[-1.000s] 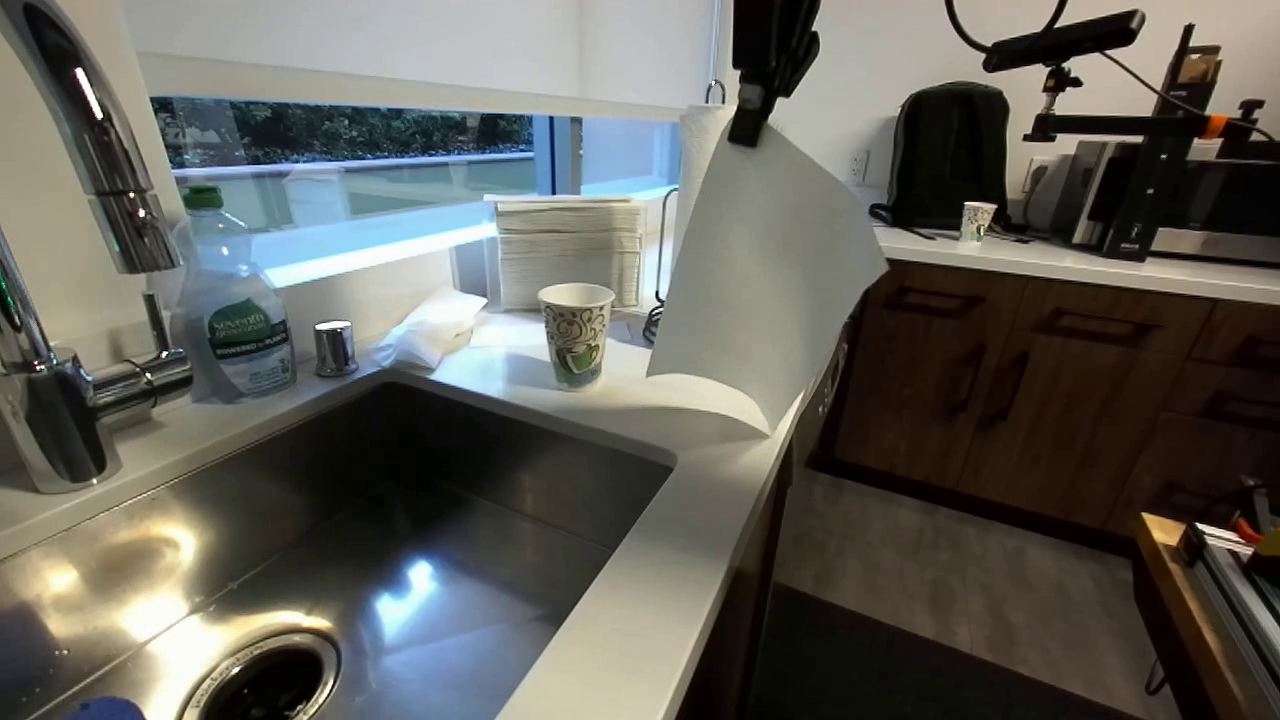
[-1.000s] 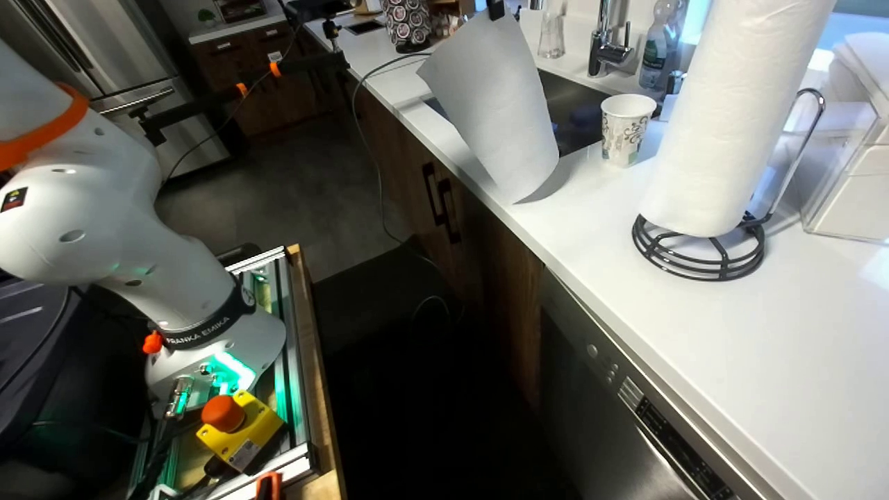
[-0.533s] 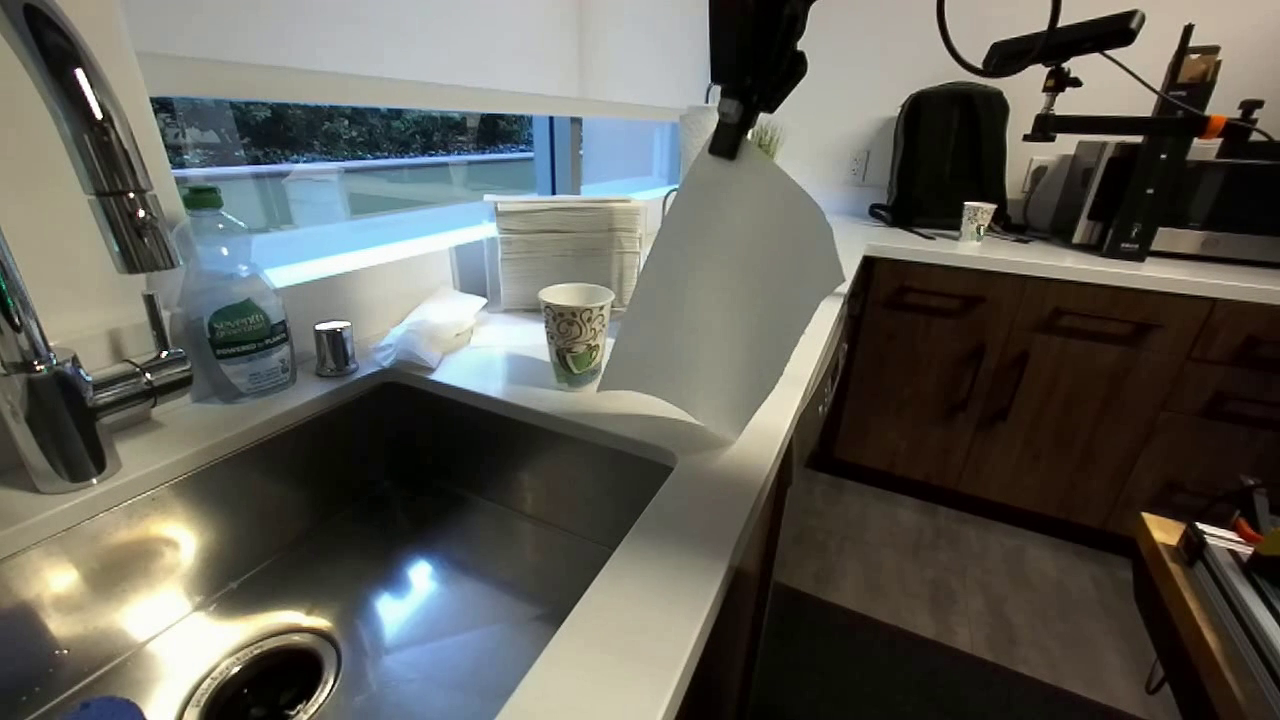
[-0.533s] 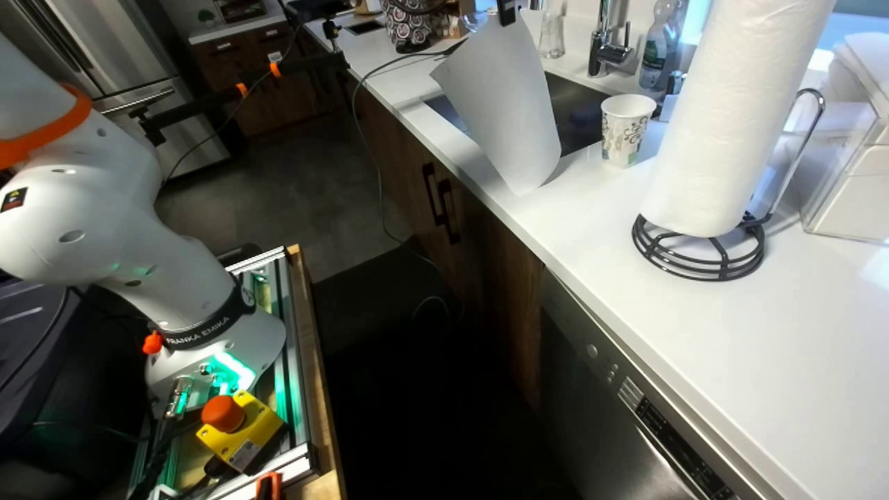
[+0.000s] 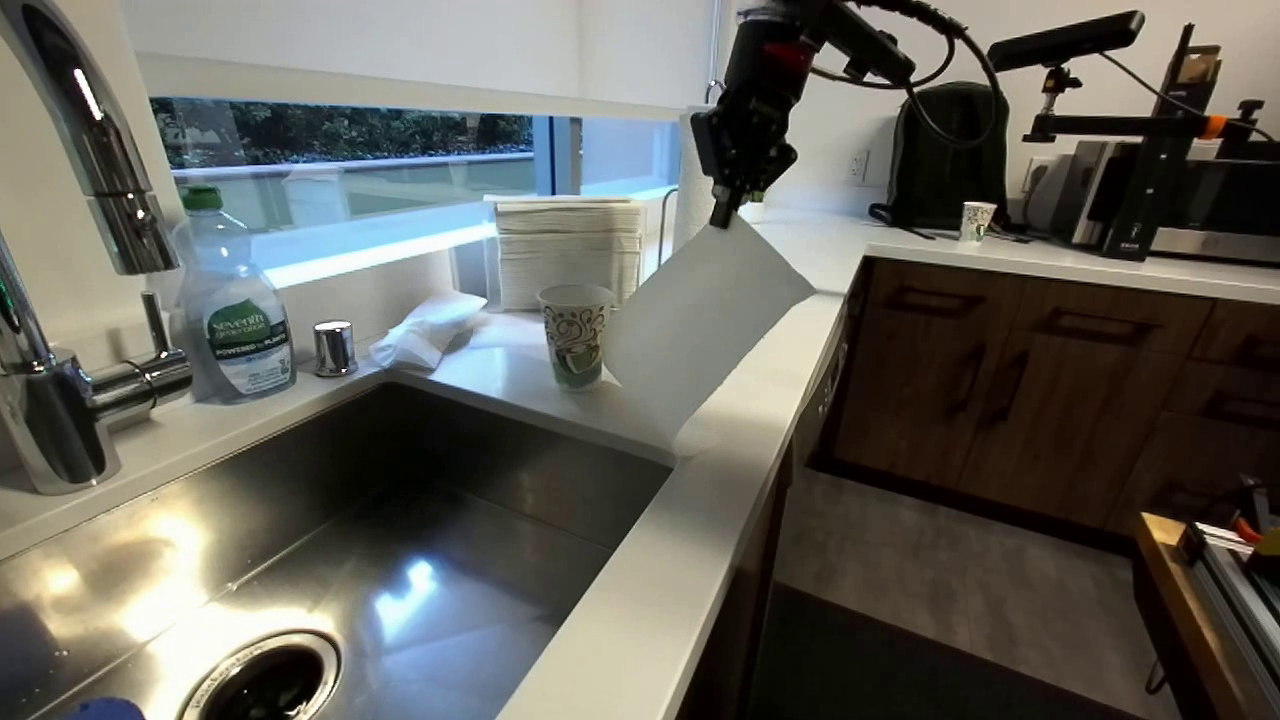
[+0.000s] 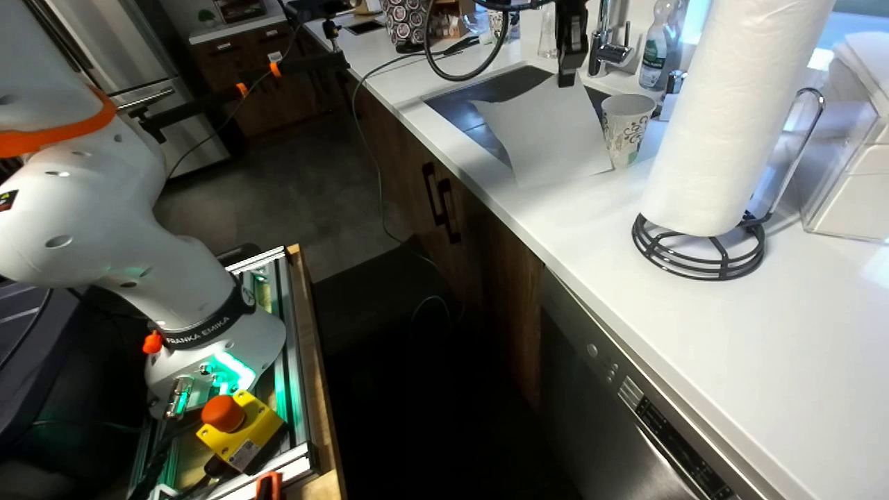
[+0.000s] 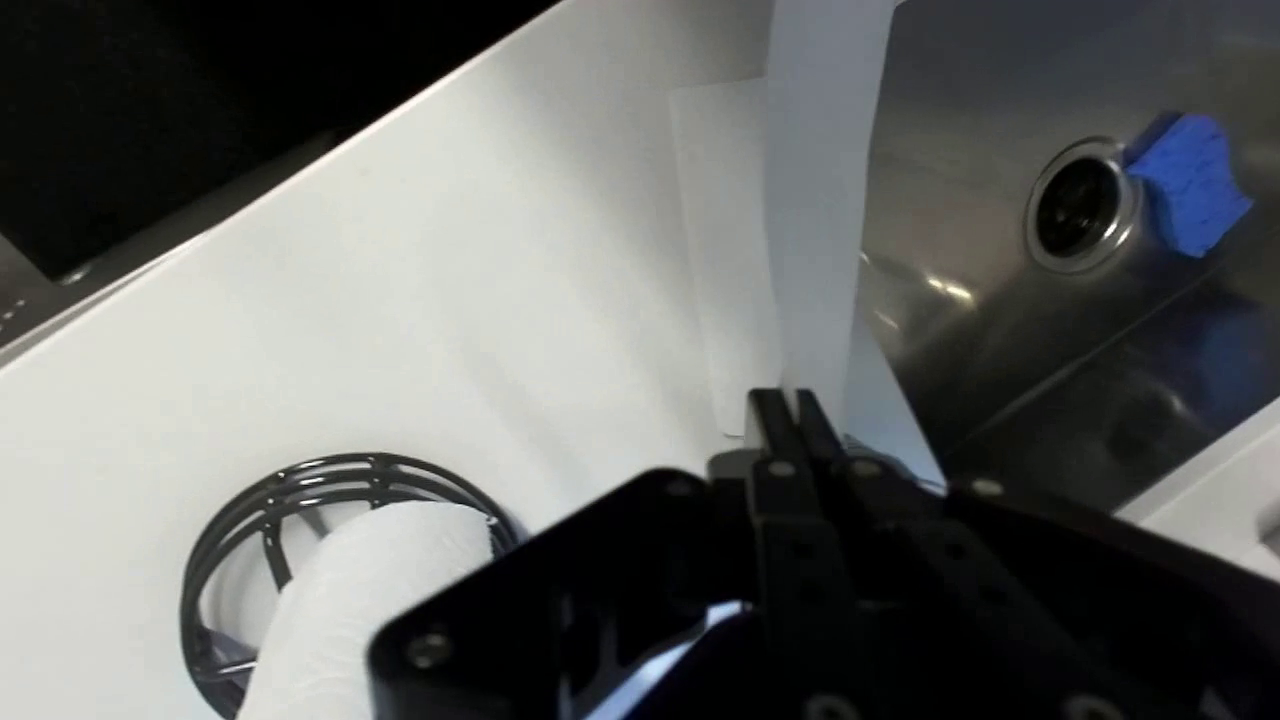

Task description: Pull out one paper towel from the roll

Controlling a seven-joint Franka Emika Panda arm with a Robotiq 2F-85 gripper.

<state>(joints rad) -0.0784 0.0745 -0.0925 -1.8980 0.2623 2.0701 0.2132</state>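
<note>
At counter point(image 6: 736, 347): one end effector point(image 7: 788, 400) pinching one paper towel point(image 5: 710, 320); one roll point(image 6: 736, 125) on one holder point(image 6: 724, 266).

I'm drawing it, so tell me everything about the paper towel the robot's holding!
The paper towel is a thin, soft-looking white sheet with pointy corners, greyish in the shade. The shut gripper pinches it near its top, and from there it slants down in a gentle bend. Its bottom end seems to rest on the white counter beside the sink. It is apart from the roll. It comes close to the patterned cup, but I can't tell if they touch.
</note>
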